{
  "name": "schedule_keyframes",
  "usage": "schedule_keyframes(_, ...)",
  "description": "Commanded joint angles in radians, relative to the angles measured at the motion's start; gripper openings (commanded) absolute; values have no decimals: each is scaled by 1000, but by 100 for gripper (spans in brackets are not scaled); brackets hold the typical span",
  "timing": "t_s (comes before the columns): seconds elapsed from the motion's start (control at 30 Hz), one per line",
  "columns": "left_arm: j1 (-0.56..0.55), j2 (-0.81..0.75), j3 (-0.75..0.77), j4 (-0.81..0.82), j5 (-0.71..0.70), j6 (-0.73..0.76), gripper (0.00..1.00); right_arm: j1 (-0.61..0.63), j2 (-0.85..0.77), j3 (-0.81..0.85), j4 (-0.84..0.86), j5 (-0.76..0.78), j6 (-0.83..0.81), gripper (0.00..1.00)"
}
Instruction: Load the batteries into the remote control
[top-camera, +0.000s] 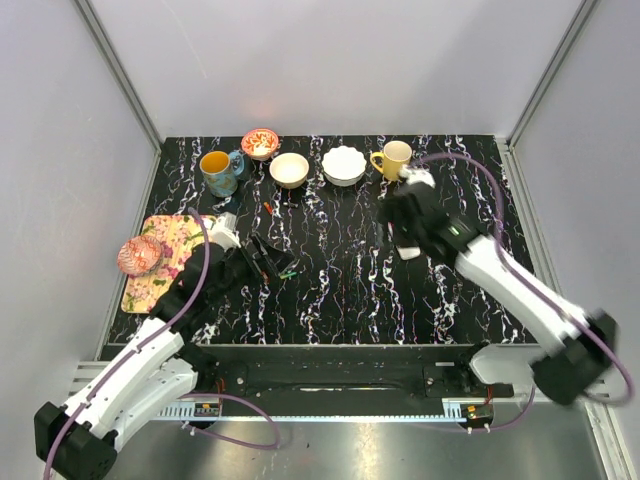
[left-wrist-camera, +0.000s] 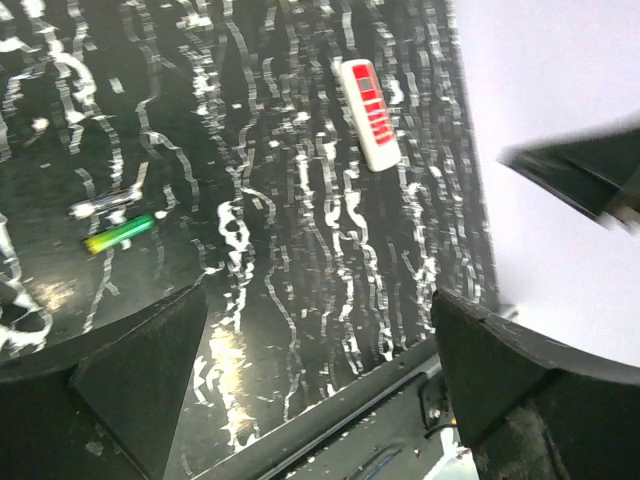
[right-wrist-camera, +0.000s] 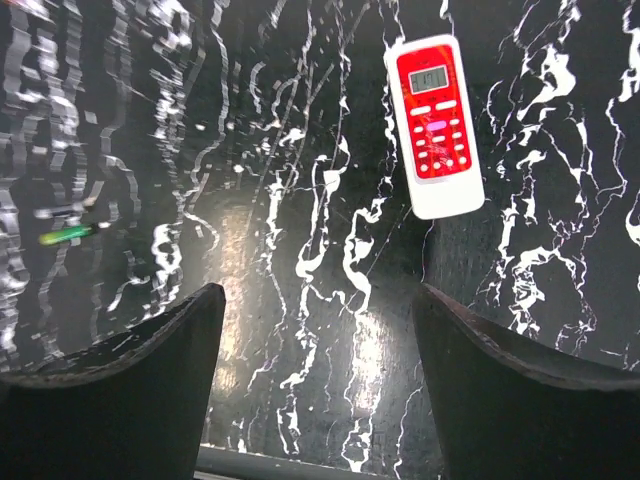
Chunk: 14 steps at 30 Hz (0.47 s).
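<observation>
Beyond the spread right end effector (right-wrist-camera: 320, 295) the remote control (right-wrist-camera: 435, 125) points display-end away; left end effector (left-wrist-camera: 320, 300) spread too

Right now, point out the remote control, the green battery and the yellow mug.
remote control (right-wrist-camera: 435, 120): right wrist view, middle of its red face.
green battery (left-wrist-camera: 120, 233): left wrist view, middle of its body.
yellow mug (top-camera: 396, 162): top external view, its outer wall.

Remote control (right-wrist-camera: 434, 125) face up, upper right
Red face, pale display, lying flat; green battery (right-wrist-camera: 65, 236) blurred, far left.
</observation>
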Motion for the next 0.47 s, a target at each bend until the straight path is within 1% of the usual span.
schedule_keyframes(0.0, 1, 63, 109, -168, -161, 58, 99, -2, -333, -303, 192, 0, 49, 81)
schedule_keyframes(0.03, 1, 72, 114, -178, -164, 60, 99, -2, -388, -413, 214, 3, 66, 81)
schedule_keyframes(0.07, 3, 80, 128, -200, -215, 66, 99, -2, -437, -463, 234, 3, 77, 81)
schedule_keyframes(0.1, 3, 94, 135, -208, -233, 69, 99, -2, -527, -507, 264, -3, 101, 81)
schedule_keyframes(0.13, 3, 100, 143, -217, -247, 72, 99, -2, -569, -581, 277, -8, 116, 81)
schedule_keyframes(0.2, 4, 109, 160, -231, -279, 87, 99, -2, -673, -636, 310, -29, 138, 82)
schedule_keyframes(0.23, 4, 112, 163, -232, -283, 92, 99, -2, -699, -672, 317, -35, 143, 82)
schedule_keyframes(0.3, 4, 121, 166, -229, -288, 101, 99, -2, -753, -686, 336, -47, 147, 83)
schedule_keyframes(0.37, 3, 131, 163, -220, -277, 95, 99, -2, -767, -686, 344, -40, 146, 86)
schedule_keyframes(0.4, 3, 140, 163, -218, -271, 97, 99, -2, -769, -684, 352, -38, 152, 88)
schedule_keyframes(0.43, 4, 141, 163, -217, -267, 98, 99, -2, -769, -678, 358, -38, 153, 99)
